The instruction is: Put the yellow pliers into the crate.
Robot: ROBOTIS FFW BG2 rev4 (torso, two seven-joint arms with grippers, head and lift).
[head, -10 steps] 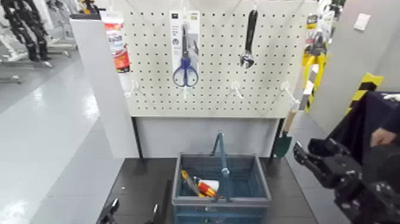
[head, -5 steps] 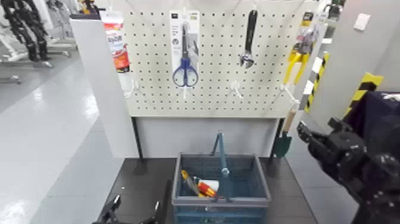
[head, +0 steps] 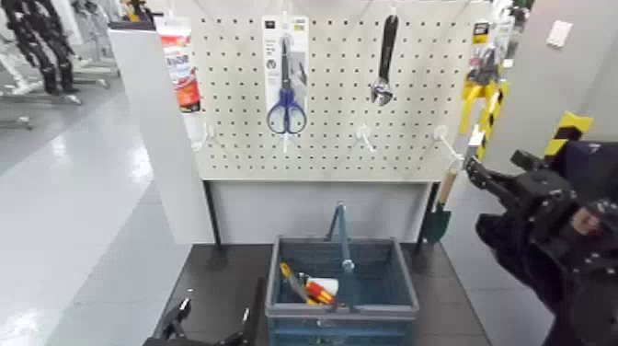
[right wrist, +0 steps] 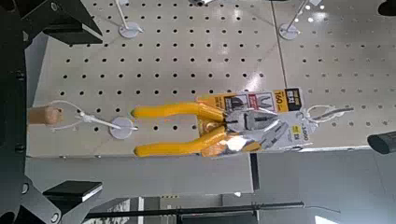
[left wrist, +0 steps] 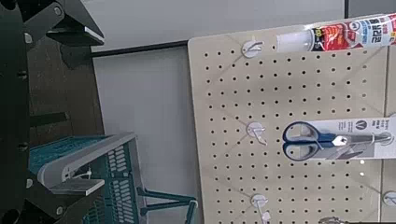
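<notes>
The yellow pliers (head: 485, 85) hang on their card at the pegboard's right edge; in the right wrist view the pliers (right wrist: 191, 128) fill the middle, handles spread, silver jaws on the printed card. My right gripper (head: 480, 175) is raised below and to the right of them, apart from them, and the right gripper (right wrist: 89, 112) stands open with nothing between its fingers. The crate (head: 276, 287) sits on the dark base under the pegboard, hoop handle up. My left gripper (head: 210, 322) waits low, left of the crate, open and empty.
On the pegboard (head: 230, 138) hang blue-handled scissors (head: 287, 109), a black wrench (head: 384, 57) and a tube (head: 182, 63). A green trowel (head: 439, 216) hangs by the right post. A yellow-and-red screwdriver (head: 311, 290) lies in the crate. Bare hooks (right wrist: 89, 119) stick out beside the pliers.
My right gripper has risen along the pegboard's right side, closer to the pliers. The pliers swung left and back. The left arm has barely moved.
</notes>
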